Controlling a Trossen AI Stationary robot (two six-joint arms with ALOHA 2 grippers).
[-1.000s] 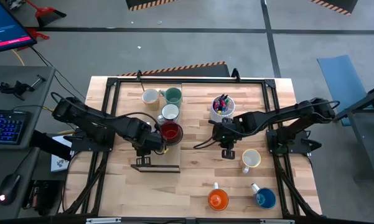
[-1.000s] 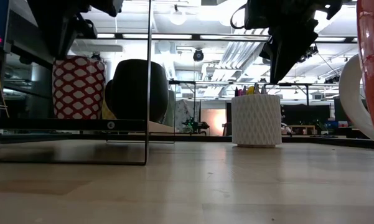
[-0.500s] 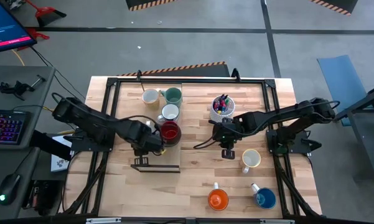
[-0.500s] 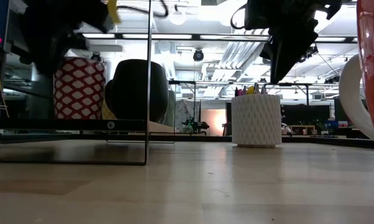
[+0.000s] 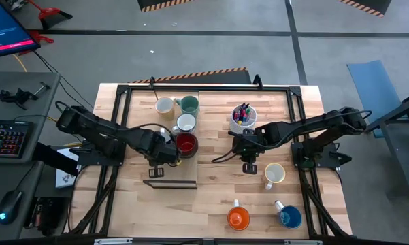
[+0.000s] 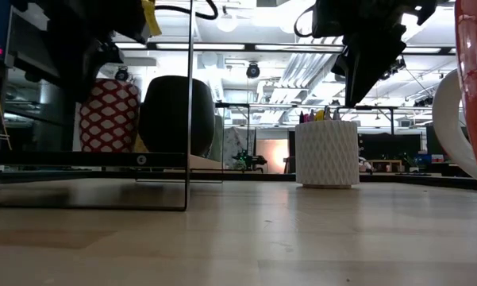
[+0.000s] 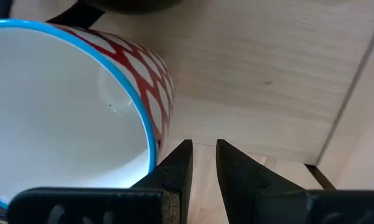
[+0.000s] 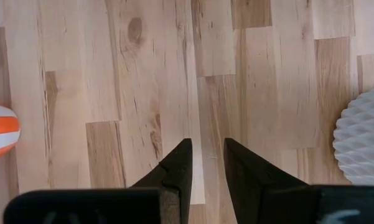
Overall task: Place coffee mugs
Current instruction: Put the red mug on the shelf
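L pincer [image 7: 203,163] hovered w/ tips nearly together, gripping nothing, just beside the tilted red-patterned mug [image 7: 81,106] in the mug cluster [image 5: 180,116] at the desk's [image 5: 211,197] left-rear, probably to group them. R pincer [image 8: 205,165] waited mid-desk, tips also narrowly apart & empty, near the cream mug [image 5: 275,173]; orange mug [image 5: 238,218] & blue mug [image 5: 289,216] sat up front.

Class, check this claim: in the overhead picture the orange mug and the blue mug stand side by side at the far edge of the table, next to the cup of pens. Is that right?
Not quite. In the high view the orange mug and the blue mug do stand side by side, but at the near edge of the table, well away from the cup of pens.
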